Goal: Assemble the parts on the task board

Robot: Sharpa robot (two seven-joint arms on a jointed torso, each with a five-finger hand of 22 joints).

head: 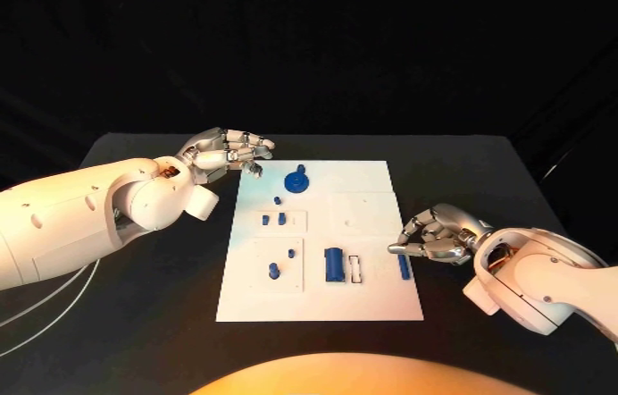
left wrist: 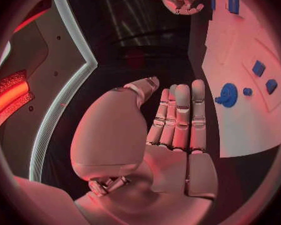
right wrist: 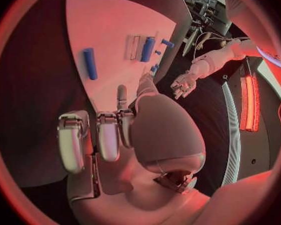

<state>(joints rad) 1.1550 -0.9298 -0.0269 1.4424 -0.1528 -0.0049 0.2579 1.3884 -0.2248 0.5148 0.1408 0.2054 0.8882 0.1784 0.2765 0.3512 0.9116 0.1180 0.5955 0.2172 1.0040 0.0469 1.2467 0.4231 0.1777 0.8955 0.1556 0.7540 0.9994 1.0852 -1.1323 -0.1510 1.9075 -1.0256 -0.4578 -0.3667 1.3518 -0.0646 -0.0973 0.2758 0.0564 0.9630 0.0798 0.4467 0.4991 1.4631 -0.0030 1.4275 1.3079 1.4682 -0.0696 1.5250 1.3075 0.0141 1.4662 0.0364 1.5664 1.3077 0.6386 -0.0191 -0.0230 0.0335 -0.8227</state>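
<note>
Blue parts (head: 279,201) on the task board (head: 367,306), a cylinder and a round one among them; right hand (head: 436,237) hides the board's edge.

Task board (head: 367,180) middle seemingly open between parts (head: 334,264).

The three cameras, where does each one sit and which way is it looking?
Head view: sits on the robot's head, looks down at the black table and white task board; both white arms and hands show.
Left wrist view: sits behind the left hand, looks along its straight fingers; the board lies beside it.
Right wrist view: sits behind the right hand, looks over its curled fingers to the board.
Shared: the round blue part shows in head and left wrist views.
</note>
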